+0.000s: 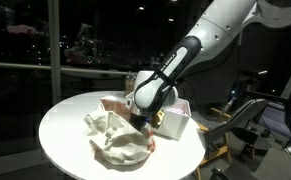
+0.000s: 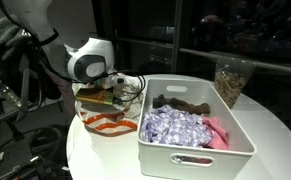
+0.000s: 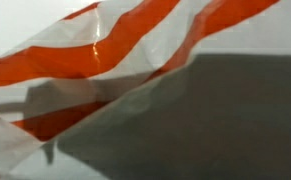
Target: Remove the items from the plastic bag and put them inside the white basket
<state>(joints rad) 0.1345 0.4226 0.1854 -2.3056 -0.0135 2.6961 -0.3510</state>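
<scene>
Three items lie in the white basket point(image 2: 165, 155): purple patterned cloth point(image 2: 175, 128), pink piece point(image 2: 218, 133), brown lump point(image 2: 180, 102) | plastic bag point(image 2: 110, 126), orange-striped, at basket's 9 o'clock, gripper point(image 2: 113, 100) low over it | jaws hidden, partly open and closing, you cannot tell their hold | bag looks thin, limp, slippery: reach inside its mouth, grip contents.

White arm point(image 1: 223, 28), black joint sections

The round white table point(image 2: 95, 160) carries the striped plastic bag point(image 2: 110, 125), the white basket point(image 2: 190, 158) and a jar point(image 2: 232, 78).
</scene>
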